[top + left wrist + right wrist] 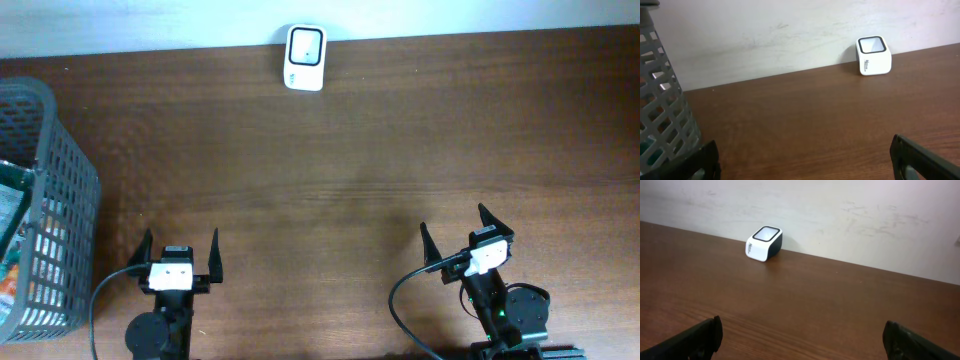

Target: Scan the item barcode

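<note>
A white barcode scanner (304, 57) with a dark-framed window stands at the table's far edge against the wall; it also shows in the left wrist view (873, 56) and the right wrist view (764, 243). Packaged items (8, 215) in green, white and orange lie inside the grey basket (62, 150) at the far left, mostly hidden by its wall. My left gripper (181, 238) (805, 160) hovers near the front edge, open and holding nothing. At the front right, my right gripper (452, 220) (802, 337) is also open and holds nothing.
The grey lattice basket (660, 110) stands just left of my left gripper. A white wall runs behind the brown wooden table (350, 170). A black cable (400, 300) loops beside the right arm.
</note>
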